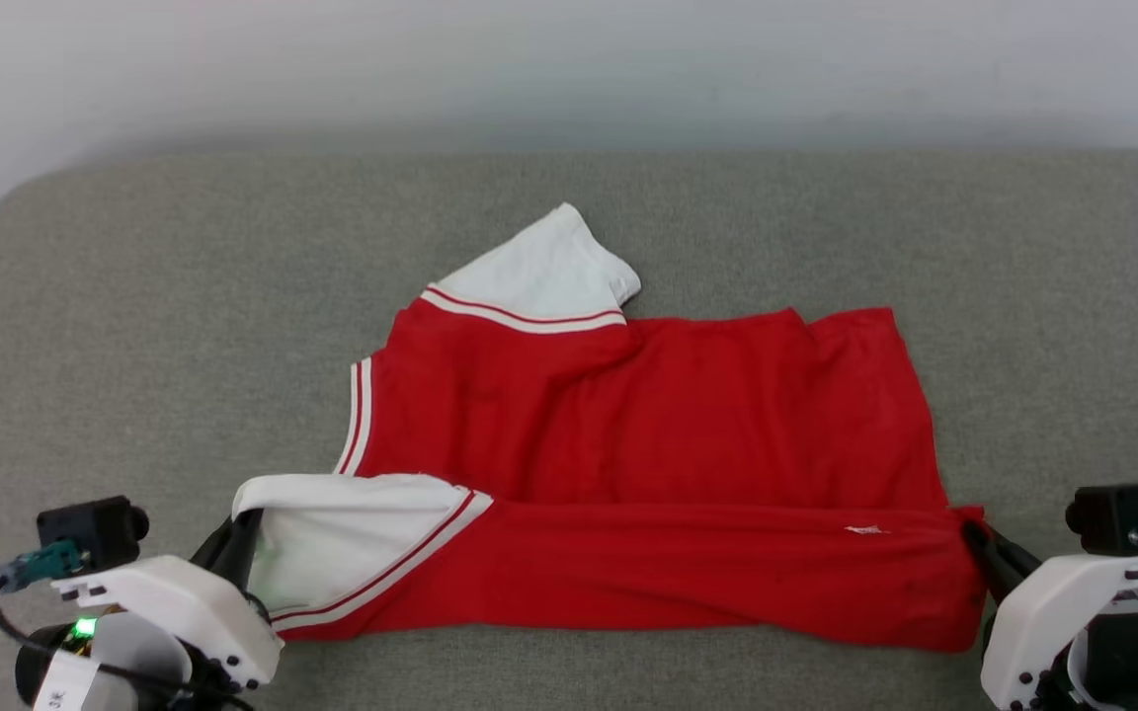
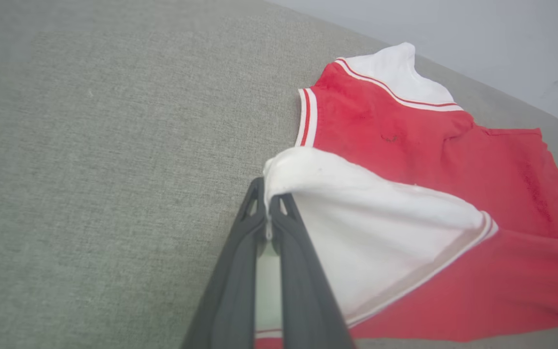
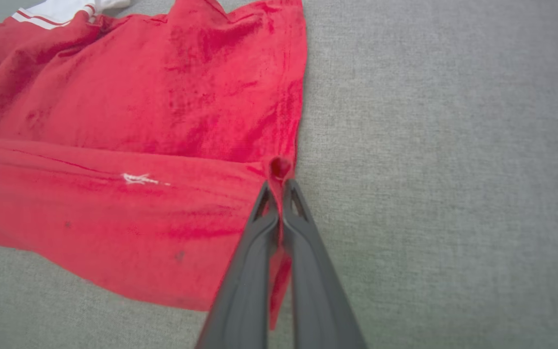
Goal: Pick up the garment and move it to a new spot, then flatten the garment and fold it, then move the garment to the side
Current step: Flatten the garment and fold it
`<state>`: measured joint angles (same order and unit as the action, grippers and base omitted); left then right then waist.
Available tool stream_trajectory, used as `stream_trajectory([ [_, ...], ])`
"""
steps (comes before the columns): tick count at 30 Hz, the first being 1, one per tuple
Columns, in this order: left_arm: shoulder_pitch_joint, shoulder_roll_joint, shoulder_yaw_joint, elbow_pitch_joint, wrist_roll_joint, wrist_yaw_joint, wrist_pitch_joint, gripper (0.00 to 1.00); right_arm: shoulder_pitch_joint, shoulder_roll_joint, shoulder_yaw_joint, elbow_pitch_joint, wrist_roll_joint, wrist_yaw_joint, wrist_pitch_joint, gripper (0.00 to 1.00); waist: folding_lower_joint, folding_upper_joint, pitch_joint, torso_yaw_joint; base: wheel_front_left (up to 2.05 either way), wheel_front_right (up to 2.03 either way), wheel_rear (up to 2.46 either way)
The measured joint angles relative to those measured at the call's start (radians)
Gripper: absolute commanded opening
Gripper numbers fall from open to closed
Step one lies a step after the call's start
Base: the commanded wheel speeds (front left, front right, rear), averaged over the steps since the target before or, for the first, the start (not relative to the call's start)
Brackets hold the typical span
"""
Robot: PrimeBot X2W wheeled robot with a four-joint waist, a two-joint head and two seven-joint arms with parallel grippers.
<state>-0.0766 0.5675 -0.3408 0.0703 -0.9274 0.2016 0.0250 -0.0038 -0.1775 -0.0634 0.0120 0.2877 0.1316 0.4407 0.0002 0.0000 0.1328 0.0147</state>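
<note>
The garment (image 1: 648, 434), a red jersey with white sleeves and striped trim, lies across the grey cushion with its near edge lifted and folded over toward the back. My left gripper (image 1: 238, 523) is shut on the white sleeve's edge (image 2: 279, 194) at the garment's near left corner. My right gripper (image 1: 976, 541) is shut on the red hem corner (image 3: 280, 167) at the near right. Between the two grippers the folded strip (image 1: 707, 573) is held taut. The other white sleeve (image 1: 539, 272) lies at the back. No numerals show on the garment.
The grey fabric surface (image 1: 134, 346) stretches wide to the left, right and behind the garment. A pale wall (image 1: 569, 69) rises behind its rounded far edge.
</note>
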Motion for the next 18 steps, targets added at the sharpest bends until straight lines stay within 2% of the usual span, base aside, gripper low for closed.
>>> stream_trajectory([
  [6, -0.085, -0.034, -0.052, 0.123, -0.008, -0.061, 0.046, 0.0, -0.066, -0.01, 0.035, 0.124, 0.01, 0.0, -0.053, 0.0, 0.0, 0.0, 0.077, -0.001, 0.0, 0.0, 0.0],
  [12, -0.12, -0.05, -0.085, 0.199, -0.016, -0.102, 0.079, 0.0, -0.104, -0.022, 0.07, 0.209, 0.017, 0.0, -0.098, 0.0, -0.0001, 0.0, 0.096, -0.006, 0.0, 0.0, 0.0],
  [13, -0.126, -0.054, -0.09, 0.212, -0.018, -0.108, 0.084, 0.0, -0.111, -0.024, 0.078, 0.222, 0.02, 0.0, -0.105, 0.15, -0.0001, 0.0, 0.097, -0.007, 0.0, 0.0, 0.0],
  [14, -0.132, -0.058, -0.092, 0.223, -0.017, -0.114, 0.085, 0.03, -0.117, -0.027, 0.088, 0.235, 0.02, 0.0, -0.116, 0.43, -0.0001, 0.0, 0.095, -0.007, 0.0, 0.0, 0.0],
  [15, -0.137, -0.061, -0.095, 0.232, -0.017, -0.118, 0.085, 0.4, -0.12, -0.028, 0.093, 0.245, 0.024, 0.0, -0.133, 1.0, 0.0, 0.0, 0.093, -0.007, 0.0, 0.0, 0.0],
  [16, -0.141, -0.065, -0.096, 0.244, -0.017, -0.12, 0.084, 0.78, -0.123, -0.028, 0.1, 0.256, 0.033, 0.0, -0.147, 1.0, -0.0001, 0.0, 0.089, -0.007, 0.0, 0.0, 0.0],
  [17, -0.144, -0.069, -0.098, 0.253, -0.017, -0.12, 0.078, 1.0, -0.124, -0.031, 0.109, 0.264, 0.035, -0.001, -0.163, 1.0, -0.0001, 0.0, 0.084, -0.007, 0.0, 0.0, 0.0],
  [18, -0.146, -0.073, -0.097, 0.268, -0.012, -0.121, 0.064, 1.0, -0.125, -0.026, 0.108, 0.27, 0.044, 0.0, -0.225, 1.0, -0.0001, 0.0, 0.071, -0.006, 0.0, 0.0, 0.0],
])
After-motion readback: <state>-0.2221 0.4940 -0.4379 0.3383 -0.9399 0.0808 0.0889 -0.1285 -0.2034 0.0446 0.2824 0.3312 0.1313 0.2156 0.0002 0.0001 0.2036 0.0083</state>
